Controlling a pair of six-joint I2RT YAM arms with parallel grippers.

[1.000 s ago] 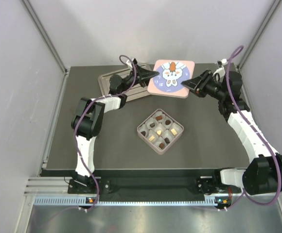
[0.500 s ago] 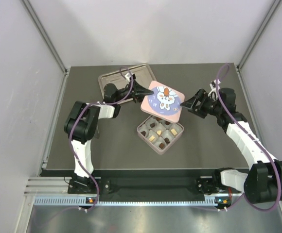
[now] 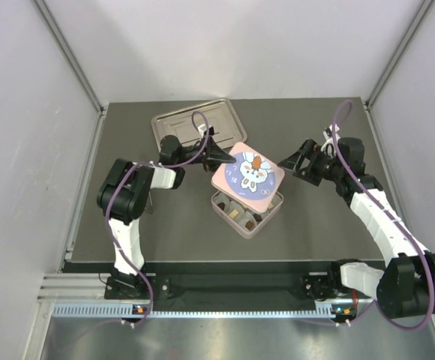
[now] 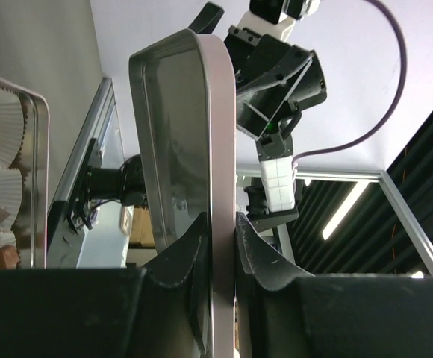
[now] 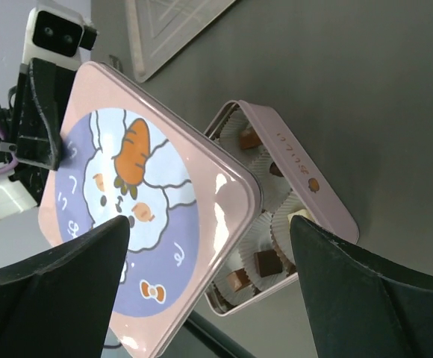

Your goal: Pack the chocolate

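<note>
The pink box stands at the table's middle, with chocolate pieces in white paper cups. In the right wrist view, dark pieces of chocolate show past the lid's edge. The pink lid, printed with a rabbit and carrot, hangs tilted over the box and covers most of it. My left gripper is shut on the lid's left edge, which sits pinched between its fingers. My right gripper stands open just right of the lid, apart from it.
A silver metal tray lies at the back left, behind the left gripper. Metal frame posts and grey walls close in the table on both sides and at the back.
The lid has come from the back of the table down over the box. My right gripper has opened and let go of the lid's right edge. My left gripper kept its hold.
</note>
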